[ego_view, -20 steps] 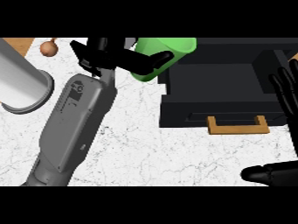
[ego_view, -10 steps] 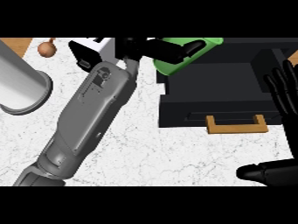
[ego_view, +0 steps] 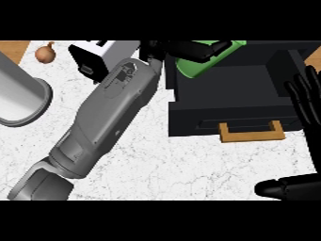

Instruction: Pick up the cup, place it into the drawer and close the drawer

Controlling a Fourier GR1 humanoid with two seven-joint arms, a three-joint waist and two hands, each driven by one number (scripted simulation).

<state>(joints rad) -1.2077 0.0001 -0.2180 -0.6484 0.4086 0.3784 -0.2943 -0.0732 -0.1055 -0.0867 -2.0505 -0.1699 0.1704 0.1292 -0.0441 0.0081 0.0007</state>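
Green cup (ego_view: pixel 203 65) riding in left robot hand (ego_view: pixel 190 49), fingers curling over its top, so I'm carrying it clear of drawer wall. Cup hanging just under that hand, over far corner of open black drawer (ego_view: pixel 232 89), not yet set down. Right robot hand (ego_view: pixel 314 108) resting beside drawer, fingers straight, grasping nothing. Brown handle (ego_view: pixel 252 132) lying nearest it, likely for closing push.

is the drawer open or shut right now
Open. The black drawer is pulled out of the black cabinet on top of the counter, its dark inside showing behind the tan handle, with the green cup held over its back corner.
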